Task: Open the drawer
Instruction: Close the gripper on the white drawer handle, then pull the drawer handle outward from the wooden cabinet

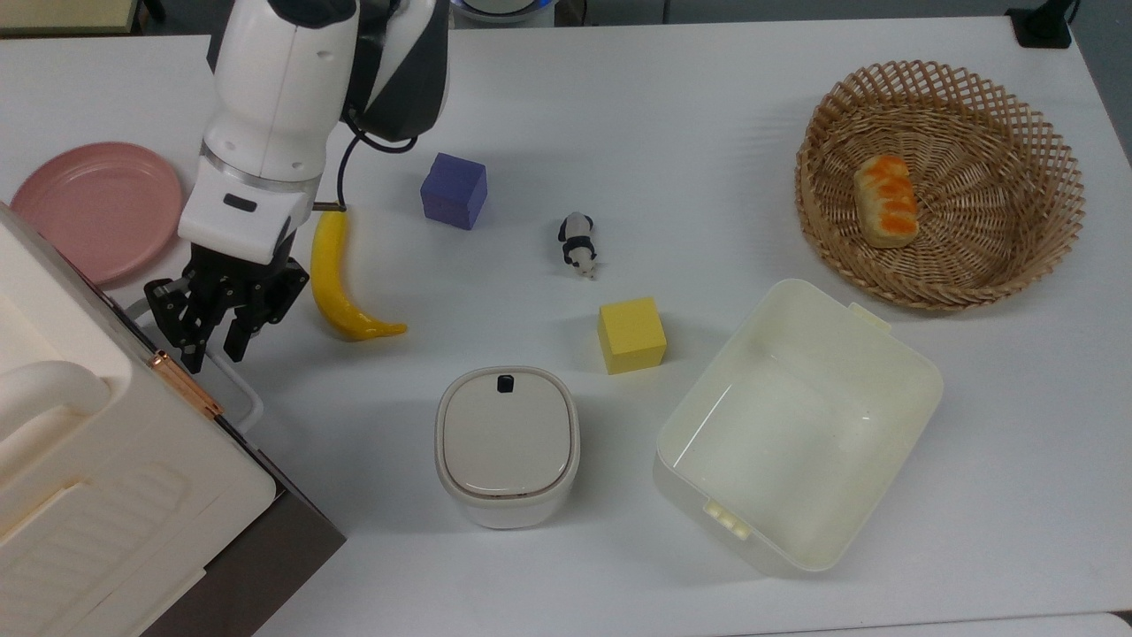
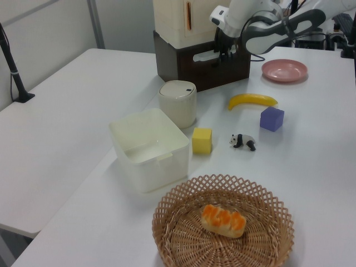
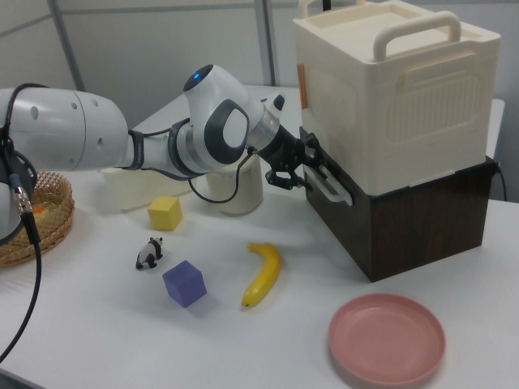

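Observation:
The drawer (image 2: 222, 68) is the dark brown front under the cream appliance (image 3: 389, 97), and it sits flush, closed. Its long white loop handle (image 1: 237, 385) (image 3: 332, 188) (image 2: 208, 55) sticks out toward the table. My gripper (image 1: 212, 352) (image 3: 306, 172) (image 2: 224, 53) is at the handle's end nearest the pink plate. Its black fingers are drawn in close on either side of the bar. The white arm reaches in from the top view's upper edge.
A banana (image 1: 340, 287) lies just to the top view's right of my gripper, and a pink plate (image 1: 93, 208) lies above it. A purple cube (image 1: 454, 190), a panda toy (image 1: 577, 245), a yellow cube (image 1: 631, 334), a lidded bin (image 1: 507, 442), a cream tub (image 1: 871, 341) and a bread basket (image 1: 973, 292) stand farther right.

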Controlling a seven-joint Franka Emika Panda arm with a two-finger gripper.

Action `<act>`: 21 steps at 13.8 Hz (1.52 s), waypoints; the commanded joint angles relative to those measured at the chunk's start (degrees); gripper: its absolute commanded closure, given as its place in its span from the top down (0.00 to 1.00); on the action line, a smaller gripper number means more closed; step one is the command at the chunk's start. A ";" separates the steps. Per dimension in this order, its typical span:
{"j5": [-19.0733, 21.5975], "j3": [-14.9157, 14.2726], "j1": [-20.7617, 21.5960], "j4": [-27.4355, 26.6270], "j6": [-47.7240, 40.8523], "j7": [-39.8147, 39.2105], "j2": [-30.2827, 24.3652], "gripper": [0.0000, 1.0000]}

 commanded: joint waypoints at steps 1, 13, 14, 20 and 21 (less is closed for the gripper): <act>-3.18 -0.79 -0.12 -0.06 2.89 -0.98 0.70 0.37; -3.36 -0.79 0.49 -9.73 3.86 -0.89 -5.80 0.23; -3.36 -0.88 0.58 -9.91 3.86 -0.80 -6.16 0.22; -3.45 -0.79 0.75 -15.35 3.77 -1.15 -10.73 0.20; -3.45 -0.79 0.84 -16.14 3.77 -1.15 -11.25 0.19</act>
